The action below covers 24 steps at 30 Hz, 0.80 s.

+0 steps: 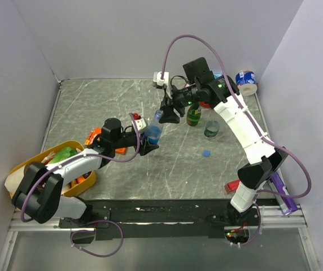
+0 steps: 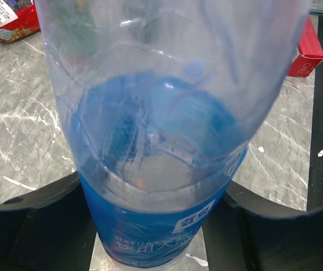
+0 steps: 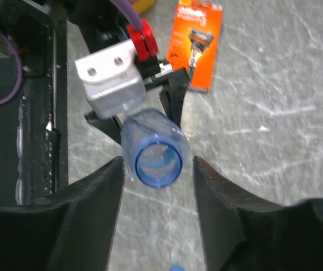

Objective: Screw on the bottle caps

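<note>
Clear water bottle [image 1: 152, 134] pinched in left tool [image 1: 148, 148]; dark green bottle [image 1: 193, 116] upright on worktop [image 1: 94, 107]. Right tool [image 3: 157, 166] spread, straddling water bottle's blue-ringed end. One plain blue cap [image 1: 206, 153] loose on worktop, near one green-labelled bottle [image 1: 211, 130].

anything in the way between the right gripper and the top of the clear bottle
Nothing visible. The right gripper is open around the top of the clear bottle, with bare gaps either side. The left gripper holds it lower down, out of the way.
</note>
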Tool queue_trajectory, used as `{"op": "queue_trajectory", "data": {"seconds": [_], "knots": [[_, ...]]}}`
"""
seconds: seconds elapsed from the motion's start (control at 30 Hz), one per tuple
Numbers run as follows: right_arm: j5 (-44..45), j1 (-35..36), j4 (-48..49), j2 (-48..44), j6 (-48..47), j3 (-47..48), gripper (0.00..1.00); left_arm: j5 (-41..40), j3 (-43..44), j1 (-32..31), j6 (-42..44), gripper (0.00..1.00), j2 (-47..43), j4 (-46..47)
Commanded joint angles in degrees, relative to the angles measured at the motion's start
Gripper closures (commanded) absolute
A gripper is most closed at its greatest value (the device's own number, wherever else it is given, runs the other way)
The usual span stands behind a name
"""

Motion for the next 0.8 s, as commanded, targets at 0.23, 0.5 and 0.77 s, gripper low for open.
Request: {"op": "queue_trajectory", "data": {"seconds": [0.23,0.5,0.77], "knots": [[4.5,-9.3,-11.7,-11.7,-18.6,-3.6,0.37,0.2,-2.1,0.5,4.0,0.44,-4.6,-1.1],[16.3,-13.7,-4.6,-25.5,-58.5,-46.4,0.41,-0.7,-1.5,0.6,7.6,0.57,-6.2,-8.4],[20.8,-14.8,4.9,-18.8,-71.0,-57.7,0.39,-3.2,-1.8,0.6,10.4,0.87,-9.0,-13.8]]}}
